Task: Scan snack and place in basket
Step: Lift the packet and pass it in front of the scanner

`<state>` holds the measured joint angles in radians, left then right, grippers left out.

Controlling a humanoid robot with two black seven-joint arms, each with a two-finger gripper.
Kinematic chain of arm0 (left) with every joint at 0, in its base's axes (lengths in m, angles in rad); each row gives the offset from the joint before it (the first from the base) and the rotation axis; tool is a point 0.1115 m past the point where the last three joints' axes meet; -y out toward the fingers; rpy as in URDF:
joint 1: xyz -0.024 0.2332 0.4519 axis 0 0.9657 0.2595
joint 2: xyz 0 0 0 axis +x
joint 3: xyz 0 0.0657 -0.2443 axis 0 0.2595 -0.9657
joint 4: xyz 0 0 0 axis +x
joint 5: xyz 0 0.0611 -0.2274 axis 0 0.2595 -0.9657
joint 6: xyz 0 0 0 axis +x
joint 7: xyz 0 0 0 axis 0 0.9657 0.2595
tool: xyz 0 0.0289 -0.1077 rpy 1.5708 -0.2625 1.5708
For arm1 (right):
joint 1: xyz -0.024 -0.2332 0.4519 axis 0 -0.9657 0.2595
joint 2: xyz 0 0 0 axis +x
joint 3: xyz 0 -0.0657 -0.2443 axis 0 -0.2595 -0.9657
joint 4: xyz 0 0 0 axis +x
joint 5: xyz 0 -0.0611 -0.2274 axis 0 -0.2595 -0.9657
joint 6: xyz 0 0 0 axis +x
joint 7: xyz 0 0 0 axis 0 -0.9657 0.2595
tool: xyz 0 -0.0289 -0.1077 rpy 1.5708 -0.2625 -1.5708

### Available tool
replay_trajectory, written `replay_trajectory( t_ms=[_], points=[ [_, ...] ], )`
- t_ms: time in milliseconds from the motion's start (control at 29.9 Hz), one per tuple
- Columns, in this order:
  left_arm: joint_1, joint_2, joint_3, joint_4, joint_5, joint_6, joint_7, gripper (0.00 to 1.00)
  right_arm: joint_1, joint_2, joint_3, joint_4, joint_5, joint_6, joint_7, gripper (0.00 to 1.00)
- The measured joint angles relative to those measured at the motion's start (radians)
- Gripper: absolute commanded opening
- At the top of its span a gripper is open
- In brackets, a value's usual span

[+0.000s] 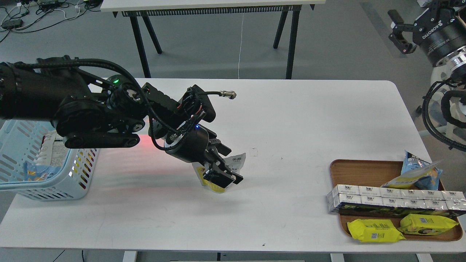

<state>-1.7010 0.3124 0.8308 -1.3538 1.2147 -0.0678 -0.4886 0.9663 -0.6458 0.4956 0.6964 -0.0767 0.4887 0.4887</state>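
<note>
The snack (237,161), a silver-white pouch with a yellow front, stands at the table's middle. My left gripper (219,177) has come down onto it and covers most of its front. Only the pouch's top right corner, left edge and yellow bottom edge show. I cannot tell whether the fingers are closed on it. The light blue basket (82,171) stands at the left table edge, partly behind my left arm, with a few packs inside. My right gripper (398,32) is raised off the table at the top right, open and empty.
The black scanner is almost hidden behind my left arm; its green light (115,80) shows, and its red glow (144,139) lies on the table. A brown wooden tray (358,169) at the right holds a silver carton row, yellow packs and a blue-and-yellow bag.
</note>
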Motion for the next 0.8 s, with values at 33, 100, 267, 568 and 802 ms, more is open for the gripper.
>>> replay_trajectory(
  t_ms=[33,100,267,568,802],
  points=[
    [0.008,-0.004,0.001,0.008,0.002,0.008,0.000,0.69,0.000,0.000,0.000,0.000,0.000,0.000,0.000,1.00],
    [0.028,-0.010,0.005,0.023,0.006,0.033,0.000,0.62,-0.001,0.000,0.000,0.000,0.000,0.000,0.000,1.00],
    [0.060,-0.031,0.046,0.060,0.016,0.092,0.000,0.35,-0.009,-0.003,0.000,0.000,0.000,0.000,0.000,1.00],
    [0.063,-0.022,0.067,0.068,0.050,0.118,0.000,0.00,-0.014,-0.015,0.000,0.003,0.002,0.000,0.000,1.00],
    [0.058,0.005,0.069,0.054,0.051,0.115,0.000,0.00,-0.015,-0.015,0.000,0.003,0.002,0.000,0.000,1.00]
  ],
)
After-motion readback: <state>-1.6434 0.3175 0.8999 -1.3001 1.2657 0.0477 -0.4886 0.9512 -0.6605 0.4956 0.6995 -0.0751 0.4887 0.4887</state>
